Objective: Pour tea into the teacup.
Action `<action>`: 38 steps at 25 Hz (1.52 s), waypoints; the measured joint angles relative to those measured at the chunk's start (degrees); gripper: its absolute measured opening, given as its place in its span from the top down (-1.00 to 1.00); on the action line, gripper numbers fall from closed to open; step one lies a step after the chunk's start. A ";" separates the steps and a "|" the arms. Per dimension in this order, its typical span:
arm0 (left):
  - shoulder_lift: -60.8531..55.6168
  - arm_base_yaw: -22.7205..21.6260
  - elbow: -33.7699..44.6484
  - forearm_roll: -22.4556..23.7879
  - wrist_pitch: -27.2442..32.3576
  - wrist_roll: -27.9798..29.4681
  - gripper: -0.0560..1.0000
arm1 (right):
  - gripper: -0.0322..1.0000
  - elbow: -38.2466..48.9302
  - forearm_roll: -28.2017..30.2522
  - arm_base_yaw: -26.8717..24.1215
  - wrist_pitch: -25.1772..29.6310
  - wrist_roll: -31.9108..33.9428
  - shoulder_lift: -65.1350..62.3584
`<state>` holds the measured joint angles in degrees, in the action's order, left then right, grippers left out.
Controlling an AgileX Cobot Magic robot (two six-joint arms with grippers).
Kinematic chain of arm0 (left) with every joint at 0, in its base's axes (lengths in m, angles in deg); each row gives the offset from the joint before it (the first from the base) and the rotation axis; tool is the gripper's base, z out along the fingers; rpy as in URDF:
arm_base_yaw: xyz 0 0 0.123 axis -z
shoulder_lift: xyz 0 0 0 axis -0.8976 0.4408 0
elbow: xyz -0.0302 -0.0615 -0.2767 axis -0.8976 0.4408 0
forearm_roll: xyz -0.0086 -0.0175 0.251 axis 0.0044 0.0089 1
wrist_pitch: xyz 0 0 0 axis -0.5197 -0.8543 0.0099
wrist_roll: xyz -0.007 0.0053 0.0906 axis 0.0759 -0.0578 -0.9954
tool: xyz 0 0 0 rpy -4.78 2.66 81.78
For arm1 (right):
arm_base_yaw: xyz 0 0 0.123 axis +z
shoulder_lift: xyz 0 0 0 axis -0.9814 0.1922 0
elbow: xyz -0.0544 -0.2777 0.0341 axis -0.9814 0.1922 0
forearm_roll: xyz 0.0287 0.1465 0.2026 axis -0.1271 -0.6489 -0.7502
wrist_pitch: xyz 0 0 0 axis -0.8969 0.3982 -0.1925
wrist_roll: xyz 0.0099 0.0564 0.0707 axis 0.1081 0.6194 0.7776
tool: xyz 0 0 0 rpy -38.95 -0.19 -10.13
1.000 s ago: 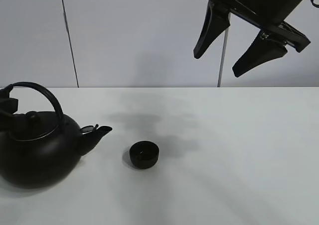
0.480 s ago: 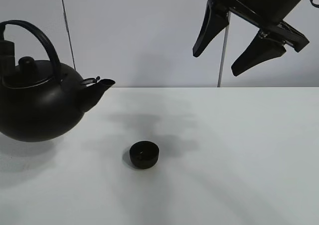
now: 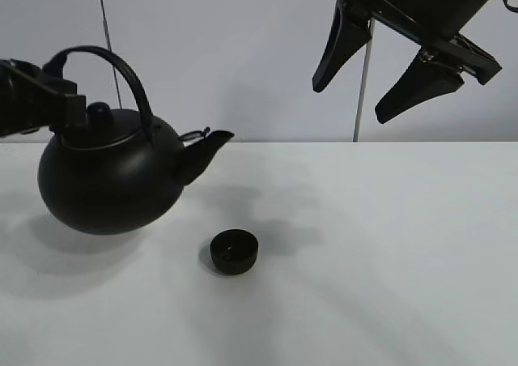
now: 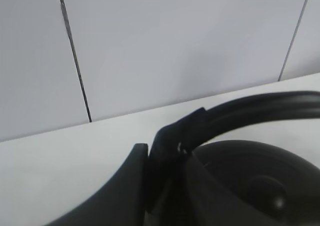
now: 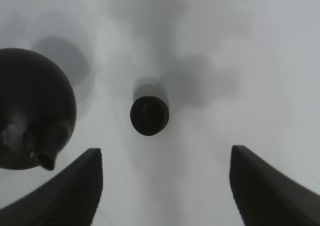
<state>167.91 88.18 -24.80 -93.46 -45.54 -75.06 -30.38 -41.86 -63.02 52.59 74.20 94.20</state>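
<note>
Lighting bright, even and diffuse, from overhead. Soft-edged grey shadows lie on the white table [image 3: 388, 244] beneath the kettle [image 3: 109, 184] at left and beyond the teacup [image 3: 235, 251]. Black surfaces show little detail. Left wrist view soft; near kettle handle out of focus.

Big round-bellied kettle with arched handle [image 3: 109, 180]: black all over, plain.
Small round handleless teacup [image 3: 234, 251]: matte black, no pattern.
Flat counter [image 3: 388, 261]: white, soft grey shadows.
Panelled wall [image 3: 243, 58]: pale grey, thin dark seams.
</note>
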 joint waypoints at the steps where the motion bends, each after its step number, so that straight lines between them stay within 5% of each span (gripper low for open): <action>1: 1.26 0.26 -0.12 -0.14 -0.42 0.00 0.68 | -0.02 0.00 0.00 0.00 0.00 0.00 0.00; 19: 6.60 0.45 -0.34 0.16 -5.16 -4.12 0.68 | -0.02 0.00 0.00 0.00 -0.27 0.00 0.00; 38: 11.64 0.45 -0.52 -3.83 -5.54 -0.08 0.68 | -0.02 0.00 0.00 0.00 -1.54 0.00 0.00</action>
<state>179.55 88.63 -25.32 -97.30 -51.08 -75.14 -30.38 -41.86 -63.02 51.05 74.20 94.20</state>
